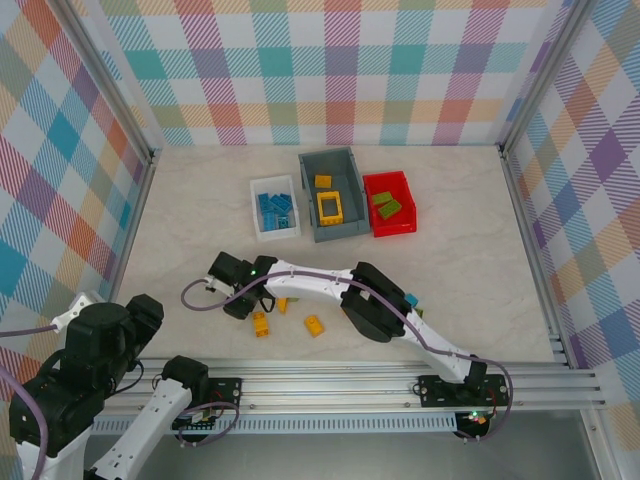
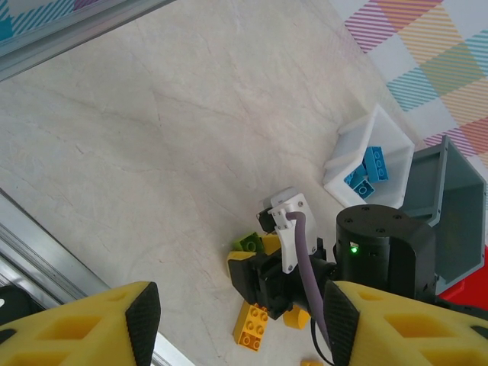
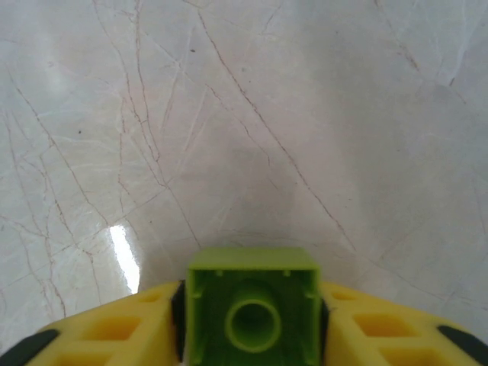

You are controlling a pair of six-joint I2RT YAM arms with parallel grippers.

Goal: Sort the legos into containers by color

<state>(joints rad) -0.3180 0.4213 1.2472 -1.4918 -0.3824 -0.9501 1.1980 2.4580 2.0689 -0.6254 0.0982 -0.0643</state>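
Squarely inside the right end effector [image 3: 252, 303], pinched from both sides, sits a green lego [image 3: 252, 328].

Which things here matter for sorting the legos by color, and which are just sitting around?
Job: held green brick, loose yellow bricks, white tray, grey bin, red bin.
Just there: purple cable, metal rail, checked walls.

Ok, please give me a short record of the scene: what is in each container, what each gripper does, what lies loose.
white tray: blue bricks
grey bin: yellow pieces
red bin: green bricks
right gripper: shut on a green brick
left gripper: open, empty
loose on table: yellow bricks near the right gripper
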